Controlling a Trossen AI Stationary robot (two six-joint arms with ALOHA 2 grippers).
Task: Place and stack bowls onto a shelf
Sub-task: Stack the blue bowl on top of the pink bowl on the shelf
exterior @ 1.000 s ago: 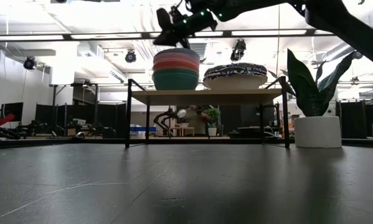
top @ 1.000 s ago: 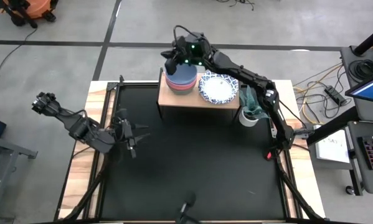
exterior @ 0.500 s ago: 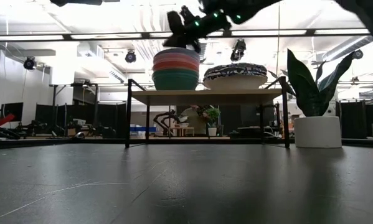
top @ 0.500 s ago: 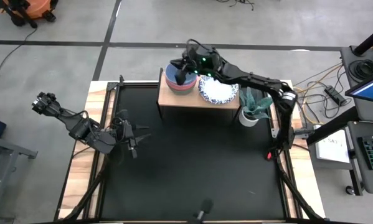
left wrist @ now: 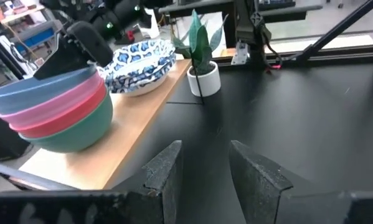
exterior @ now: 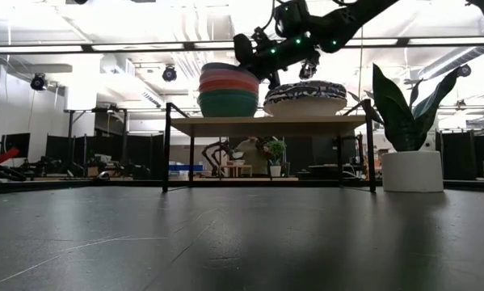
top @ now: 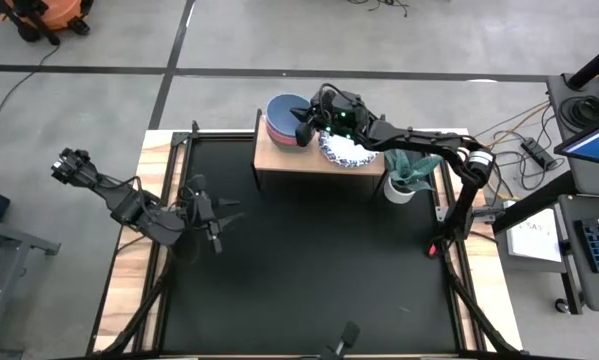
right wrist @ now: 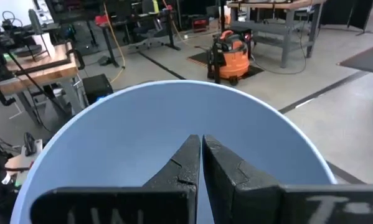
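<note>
Slate-blue round bowl (top: 282, 108) tops 4-bowl stack; rigid, likely slippery, best pinched at rim; right claw (right wrist: 198, 163) closed, empty; left claw (left wrist: 202, 171) open.

On the shelf (top: 297, 160) one stack of bowls (top: 284, 120) stands left, another stack (top: 351, 150) right; the plant pot (top: 401, 188) is beside it.

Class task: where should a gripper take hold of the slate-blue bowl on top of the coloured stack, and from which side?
Grip the slate-blue bowl by its thin upturned rim, coming from above: it sits nested in the stack with only its rim and open mouth exposed.
</note>
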